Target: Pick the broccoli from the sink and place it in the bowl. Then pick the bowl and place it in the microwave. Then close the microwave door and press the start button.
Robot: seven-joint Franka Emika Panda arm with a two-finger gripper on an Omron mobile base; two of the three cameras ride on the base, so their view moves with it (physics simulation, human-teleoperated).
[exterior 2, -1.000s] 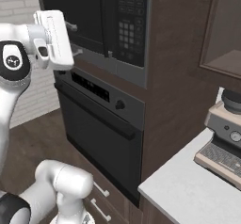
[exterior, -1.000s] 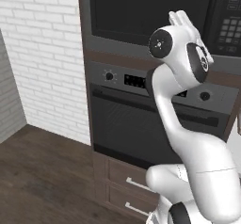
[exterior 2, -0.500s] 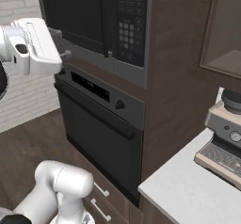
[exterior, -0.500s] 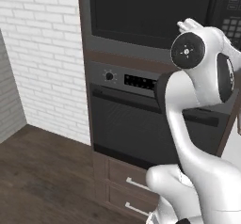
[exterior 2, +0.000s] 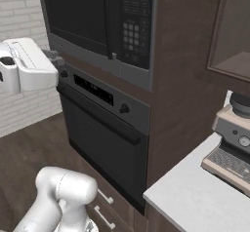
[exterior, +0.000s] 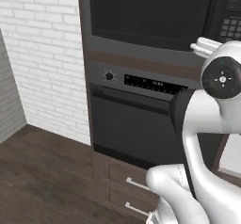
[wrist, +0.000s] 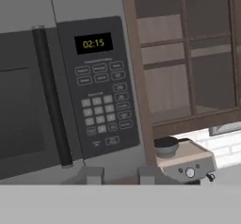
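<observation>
A black oven (exterior 2: pixel 105 128) with a round knob (exterior 2: pixel 124 108) sits above wooden drawers (exterior: pixel 127 190). A coffee machine (exterior 2: pixel 233 141) stands on the pale bench (exterior 2: pixel 195 199).

Microwave (exterior 2: pixel 97 21) up in the wall, door (exterior 2: pixel 78 16) shut. Keypad (wrist: pixel 103 105) right of the door, small clock (wrist: pixel 93 43) at its top. Oven (exterior 2: pixel 105 133) just below the microwave, drawers (exterior: pixel 134 190) under that. Brick wall (exterior: pixel 42 53) to the left. Counter (exterior 2: pixel 195 202) at the right, coffee machine (exterior 2: pixel 234 138) on it, cupboard (wrist: pixel 188 53) above.
</observation>
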